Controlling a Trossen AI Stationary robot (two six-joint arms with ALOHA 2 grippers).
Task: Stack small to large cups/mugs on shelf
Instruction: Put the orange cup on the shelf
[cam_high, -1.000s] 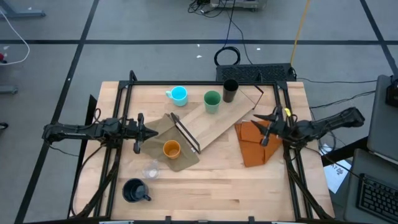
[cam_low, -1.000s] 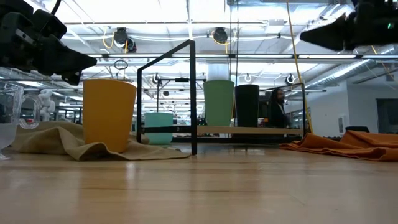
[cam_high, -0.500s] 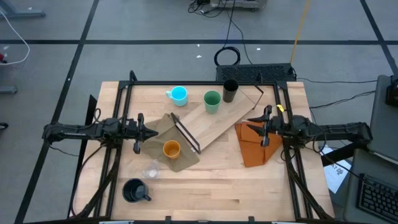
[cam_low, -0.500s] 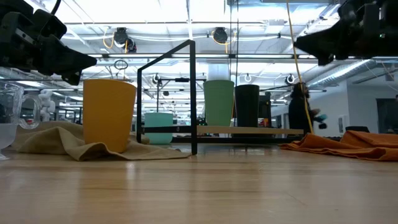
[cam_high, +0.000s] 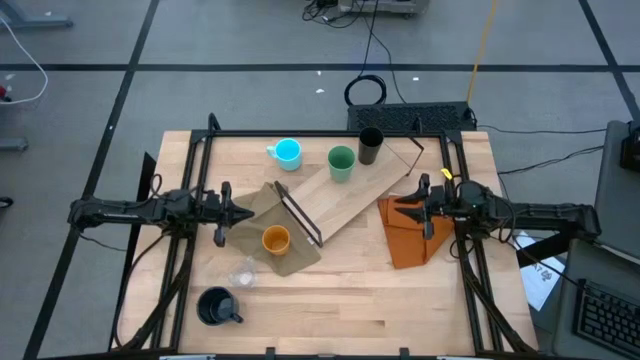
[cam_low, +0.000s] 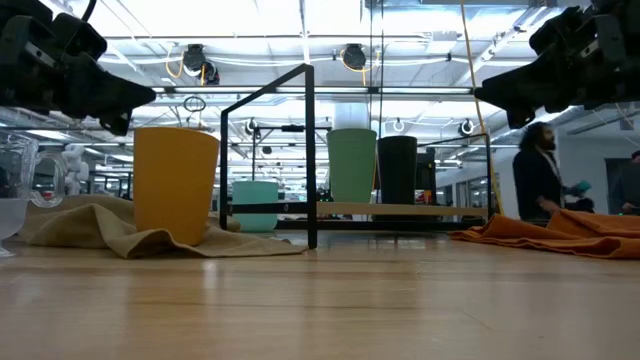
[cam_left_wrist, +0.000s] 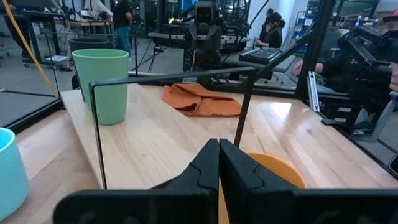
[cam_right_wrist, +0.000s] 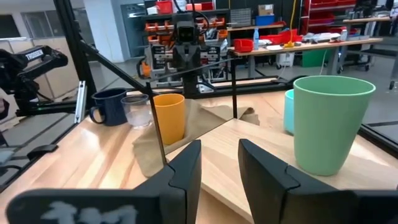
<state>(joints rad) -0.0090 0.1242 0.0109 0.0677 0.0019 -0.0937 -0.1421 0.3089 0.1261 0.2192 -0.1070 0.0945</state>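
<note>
hovering my right gripper (cam_high: 424, 203) over the orange folded cloth (cam_high: 408, 232), fingers slightly apart and empty; my left gripper (cam_high: 222, 212) waits pinched together beside the orange cup (cam_high: 275, 240).

It was a robotics lab or workshop: benches (cam_right_wrist: 298, 46) crowded with red bins, ceiling ducts (cam_low: 350, 55), floor cables (cam_high: 370, 60), other arm rigs (cam_left_wrist: 202, 25).

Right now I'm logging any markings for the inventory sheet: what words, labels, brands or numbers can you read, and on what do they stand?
No text can be read with confidence.
Right gripper: white lettering on its body at the frame's bottom edge, too blurred to read.
Left arm: a pale label, too small to read.
Green cup, orange cup, shelf: no markings visible.
</note>
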